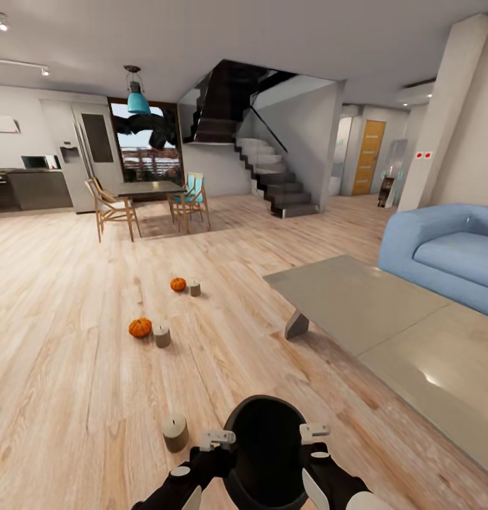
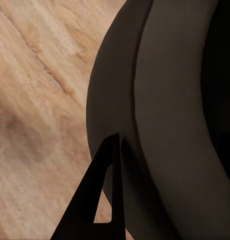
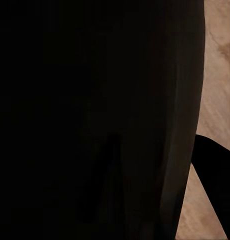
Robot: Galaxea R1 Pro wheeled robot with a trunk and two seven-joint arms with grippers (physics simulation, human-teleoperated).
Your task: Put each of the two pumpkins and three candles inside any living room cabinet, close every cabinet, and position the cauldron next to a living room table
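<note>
Low over the floor, both arms reach inward, left gripper (image 1: pixel 217 439) and right gripper (image 1: pixel 314 431) clamping the cauldron (image 1: pixel 266 453) between them; jaw spread unclear.

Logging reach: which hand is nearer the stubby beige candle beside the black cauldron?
Left hand, just beside that stubby beige candle; right hand sits across the black cauldron.

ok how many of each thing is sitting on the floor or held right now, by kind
pumpkins: 2 (near, far)
candles: 3 (nearest, middle, farthest)
cauldron: 1, between the left pincer and right pincer
total: 6
</note>
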